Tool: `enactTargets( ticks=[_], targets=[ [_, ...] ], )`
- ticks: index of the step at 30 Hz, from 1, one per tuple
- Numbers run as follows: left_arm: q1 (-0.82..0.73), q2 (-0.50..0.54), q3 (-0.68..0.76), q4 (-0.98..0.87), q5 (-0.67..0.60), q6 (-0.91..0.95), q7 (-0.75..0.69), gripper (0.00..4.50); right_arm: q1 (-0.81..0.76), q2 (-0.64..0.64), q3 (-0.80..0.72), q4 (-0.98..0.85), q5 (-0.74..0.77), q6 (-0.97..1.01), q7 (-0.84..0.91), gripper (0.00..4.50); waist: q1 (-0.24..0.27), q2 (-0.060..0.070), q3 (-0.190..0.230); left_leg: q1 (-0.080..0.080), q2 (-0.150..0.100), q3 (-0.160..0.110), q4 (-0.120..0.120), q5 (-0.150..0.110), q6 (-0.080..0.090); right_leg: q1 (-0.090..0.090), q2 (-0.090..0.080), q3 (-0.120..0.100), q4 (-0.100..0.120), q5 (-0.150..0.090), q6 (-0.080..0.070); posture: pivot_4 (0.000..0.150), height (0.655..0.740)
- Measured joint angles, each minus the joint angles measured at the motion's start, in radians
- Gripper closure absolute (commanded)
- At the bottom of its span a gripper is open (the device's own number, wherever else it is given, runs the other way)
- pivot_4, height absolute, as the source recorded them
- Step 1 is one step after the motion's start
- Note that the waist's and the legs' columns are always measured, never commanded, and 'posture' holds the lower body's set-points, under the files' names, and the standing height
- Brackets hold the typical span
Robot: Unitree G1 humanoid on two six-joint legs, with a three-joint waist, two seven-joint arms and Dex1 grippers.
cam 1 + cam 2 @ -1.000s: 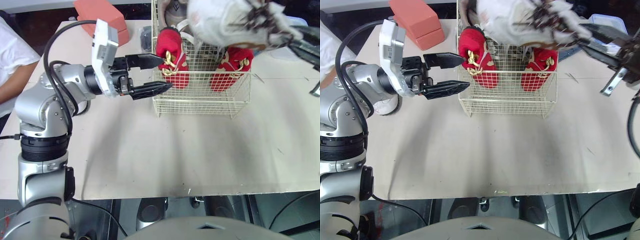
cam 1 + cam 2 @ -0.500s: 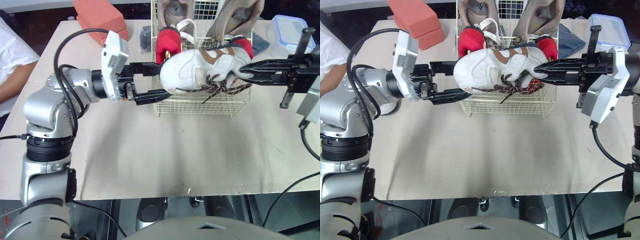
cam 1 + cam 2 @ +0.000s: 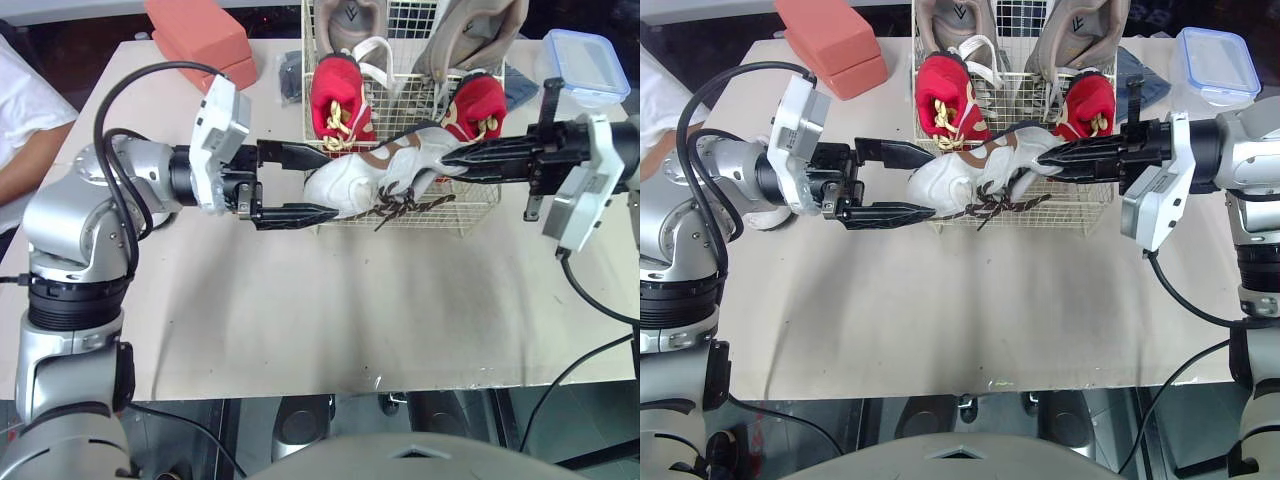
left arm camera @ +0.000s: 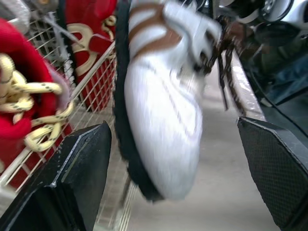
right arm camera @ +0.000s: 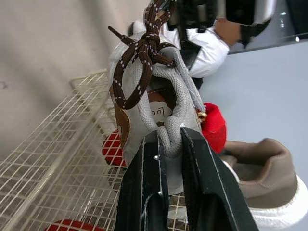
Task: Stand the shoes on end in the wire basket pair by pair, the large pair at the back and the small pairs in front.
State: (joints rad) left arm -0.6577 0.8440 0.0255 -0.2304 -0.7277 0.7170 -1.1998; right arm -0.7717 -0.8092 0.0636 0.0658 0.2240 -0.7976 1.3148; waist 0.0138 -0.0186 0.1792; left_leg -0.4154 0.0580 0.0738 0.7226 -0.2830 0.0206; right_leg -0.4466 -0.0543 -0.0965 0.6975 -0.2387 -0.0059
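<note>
white sneaker (image 3: 350, 185) is coming down to the wire basket (image 3: 430, 215), right gripper (image 3: 1045, 158) clamping its collar — left gripper (image 3: 330, 183) gaping around its toe.

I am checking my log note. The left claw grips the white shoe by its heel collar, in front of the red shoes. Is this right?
Not quite: it is the right claw that grips the white shoe by its heel collar, as the right wrist view shows. The left claw is open around the toe. The shoe is indeed in front of the red shoes.
</note>
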Motion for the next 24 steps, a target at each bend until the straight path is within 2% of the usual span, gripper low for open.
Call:
enactTargets(
  ticks=[11,14,15,19,20,21,24],
  targets=[
    [-0.064,-0.005,-0.117,0.037,0.066,0.012,-0.039,0.0,-0.04,-0.011,0.049,0.012,-0.039,-0.163,-0.025,4.42,0.0,0.0,0.0,0.0,0.0,0.0,0.0,0.0,0.0,0.0,0.0,0.0,0.0,0.0,0.0,0.15,0.686],
    [-0.065,-0.009,-0.127,0.037,0.072,0.014,-0.061,1.4,-0.045,-0.024,0.049,-0.004,-0.032,-0.175,-0.044,4.5,0.0,0.0,0.0,0.0,0.0,0.0,0.0,0.0,0.0,0.0,0.0,0.0,0.0,0.0,0.0,0.15,0.686],
    [-0.065,-0.01,-0.128,0.037,0.073,0.014,-0.064,1.57,-0.045,-0.028,0.049,-0.005,-0.032,-0.175,-0.046,4.5,0.0,0.0,0.0,0.0,0.0,0.0,0.0,0.0,0.0,0.0,0.0,0.0,0.0,0.0,0.0,0.15,0.686],
    [-0.065,-0.01,-0.129,0.04,0.073,0.018,-0.077,3.43,-0.043,-0.043,0.056,-0.021,-0.022,-0.185,-0.062,4.5,0.0,0.0,0.0,0.0,0.0,0.0,0.0,0.0,0.0,0.0,0.0,0.0,0.0,0.0,0.0,0.15,0.686],
    [-0.065,-0.011,-0.129,0.043,0.072,0.02,-0.079,3.75,-0.042,-0.047,0.058,-0.03,-0.019,-0.183,-0.067,4.5,0.0,0.0,0.0,0.0,0.0,0.0,0.0,0.0,0.0,0.0,0.0,0.0,0.0,0.0,0.0,0.15,0.686],
    [-0.065,-0.012,-0.129,0.044,0.071,0.021,-0.081,3.93,-0.041,-0.049,0.058,-0.034,-0.017,-0.178,-0.071,4.5,0.0,0.0,0.0,0.0,0.0,0.0,0.0,0.0,0.0,0.0,0.0,0.0,0.0,0.0,0.0,0.15,0.686],
    [-0.065,-0.019,-0.127,0.048,0.071,0.022,-0.08,3.93,-0.002,-0.064,0.055,-0.07,0.018,-0.073,-0.102,3.35,0.001,0.0,0.0,0.0,0.0,0.0,0.0,0.0,0.0,0.0,0.0,0.0,0.0,0.0,0.0,0.15,0.686]
  ],
)
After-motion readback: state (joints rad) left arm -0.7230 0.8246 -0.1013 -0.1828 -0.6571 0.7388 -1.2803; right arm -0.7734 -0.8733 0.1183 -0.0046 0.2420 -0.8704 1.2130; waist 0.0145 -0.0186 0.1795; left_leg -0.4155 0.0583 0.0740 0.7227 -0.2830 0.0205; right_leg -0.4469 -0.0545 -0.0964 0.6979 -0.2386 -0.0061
